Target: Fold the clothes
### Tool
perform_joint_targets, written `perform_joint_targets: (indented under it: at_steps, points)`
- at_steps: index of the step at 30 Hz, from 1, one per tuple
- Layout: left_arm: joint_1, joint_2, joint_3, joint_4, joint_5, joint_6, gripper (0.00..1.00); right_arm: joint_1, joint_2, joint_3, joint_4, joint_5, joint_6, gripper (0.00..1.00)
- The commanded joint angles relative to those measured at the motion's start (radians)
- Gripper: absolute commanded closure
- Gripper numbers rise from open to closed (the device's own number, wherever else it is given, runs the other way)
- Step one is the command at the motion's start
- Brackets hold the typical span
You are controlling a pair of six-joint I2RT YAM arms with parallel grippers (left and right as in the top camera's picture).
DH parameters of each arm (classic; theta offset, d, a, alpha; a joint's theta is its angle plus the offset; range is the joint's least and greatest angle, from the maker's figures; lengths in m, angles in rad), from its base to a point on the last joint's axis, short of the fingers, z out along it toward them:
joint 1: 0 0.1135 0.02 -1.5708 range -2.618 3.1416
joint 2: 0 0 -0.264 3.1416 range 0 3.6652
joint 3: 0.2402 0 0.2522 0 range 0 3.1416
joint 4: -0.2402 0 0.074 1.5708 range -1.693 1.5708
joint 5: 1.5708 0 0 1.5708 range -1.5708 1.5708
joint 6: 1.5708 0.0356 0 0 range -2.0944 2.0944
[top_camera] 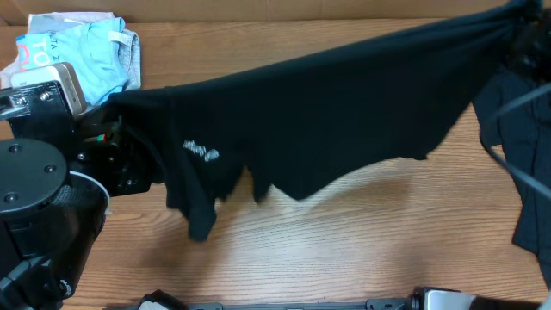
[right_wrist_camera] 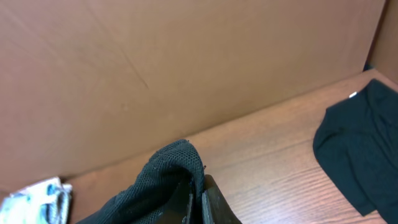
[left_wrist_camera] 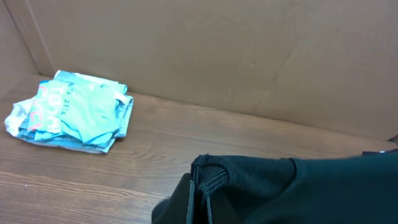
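A large black T-shirt [top_camera: 344,112] with a small white logo [top_camera: 201,151] hangs stretched in the air across the table, held at both ends. My left gripper [left_wrist_camera: 200,199] is shut on its ribbed edge at the left end [left_wrist_camera: 214,177]. My right gripper [right_wrist_camera: 198,199] is shut on a bunch of the shirt's fabric [right_wrist_camera: 171,165] at the far right, near the top right corner of the overhead view [top_camera: 516,21]. The shirt's lower edge dangles close to the table at the left [top_camera: 200,226]. A second black shirt [top_camera: 525,172] lies crumpled at the right; it also shows in the right wrist view [right_wrist_camera: 357,143].
A folded pile of light blue and white clothes [top_camera: 82,52] lies at the back left corner, also in the left wrist view [left_wrist_camera: 71,112]. A brown cardboard wall [left_wrist_camera: 217,50] stands along the table's back edge. The left arm's wrist [top_camera: 39,198] fills the left side.
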Motion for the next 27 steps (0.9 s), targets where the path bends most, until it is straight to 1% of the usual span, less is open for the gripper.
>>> perform_joint_targets:
  at_steps: [1, 6, 9, 11, 14, 17, 19, 21, 23, 27]
  points:
    - [0.007, 0.007, 0.021, 0.017, -0.095, 0.026, 0.96, -0.025, 0.0, 0.014, 0.03, 0.072, 0.031, 0.96]
    - [0.008, 0.096, 0.02, 0.055, -0.12, 0.031, 0.96, -0.025, 0.048, 0.013, 0.067, 0.053, 0.058, 0.96]
    - [0.008, 0.192, 0.02, 0.092, -0.119, 0.071, 0.96, -0.025, 0.104, 0.013, 0.105, -0.008, 0.058, 0.96]
    - [0.013, 0.262, 0.02, 0.144, -0.116, 0.098, 0.96, -0.025, 0.151, 0.012, 0.15, -0.065, 0.057, 0.96]
    - [0.045, 0.377, 0.02, 0.286, -0.091, 0.187, 0.96, -0.025, 0.23, 0.013, 0.232, -0.143, 0.058, 0.96]
    - [0.097, 0.469, 0.021, 0.488, -0.018, 0.32, 0.96, -0.025, 0.3, 0.013, 0.323, -0.224, 0.058, 0.96]
    - [0.137, 0.503, 0.032, 0.617, 0.014, 0.383, 0.96, -0.029, 0.315, 0.013, 0.378, -0.261, 0.069, 0.96]
    - [0.176, 0.511, 0.068, 0.691, 0.052, 0.438, 0.96, -0.049, 0.303, 0.025, 0.413, -0.286, 0.119, 0.96]
    - [0.216, 0.507, 0.153, 0.697, 0.086, 0.446, 0.96, -0.085, 0.282, 0.063, 0.42, -0.3, 0.125, 0.96]
    - [0.271, 0.494, 0.323, 0.639, 0.156, 0.446, 0.96, -0.17, 0.228, 0.131, 0.397, -0.299, 0.132, 0.96]
